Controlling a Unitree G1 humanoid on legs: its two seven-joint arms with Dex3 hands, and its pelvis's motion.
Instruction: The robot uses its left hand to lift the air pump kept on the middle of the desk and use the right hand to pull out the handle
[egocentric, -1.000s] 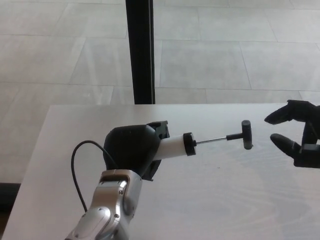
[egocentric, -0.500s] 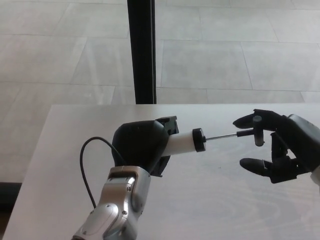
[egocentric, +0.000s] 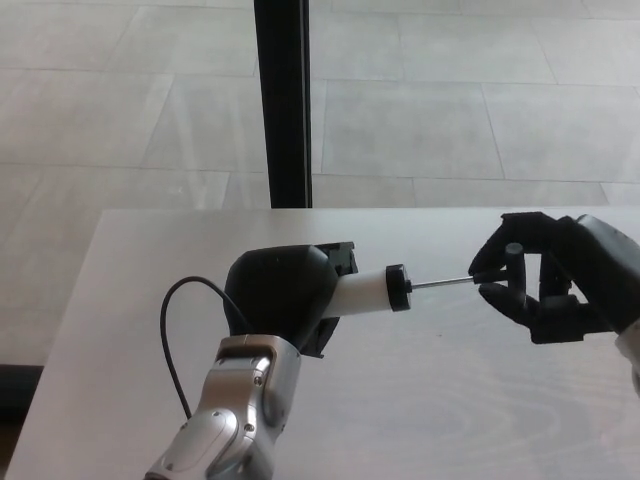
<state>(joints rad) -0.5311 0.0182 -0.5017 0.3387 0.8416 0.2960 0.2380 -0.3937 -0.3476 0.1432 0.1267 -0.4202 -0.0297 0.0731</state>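
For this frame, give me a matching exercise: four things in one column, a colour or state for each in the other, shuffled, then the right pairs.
Things:
1. left hand
2. right hand
3. pump rod
4. pump body

States:
A. white tube
B. closed around the T-handle
C. thin, bare metal, showing between cap and handle
D. wrapped around the pump's near end

Pairs: 1-D, 2-B, 3-C, 4-A

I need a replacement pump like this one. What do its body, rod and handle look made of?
Pump body: white, smooth and matt, probably plastic. Rod: thin, grey with a slight shine, likely metal. Handle: dark and dull, probably plastic, though the right hand partly hides it.
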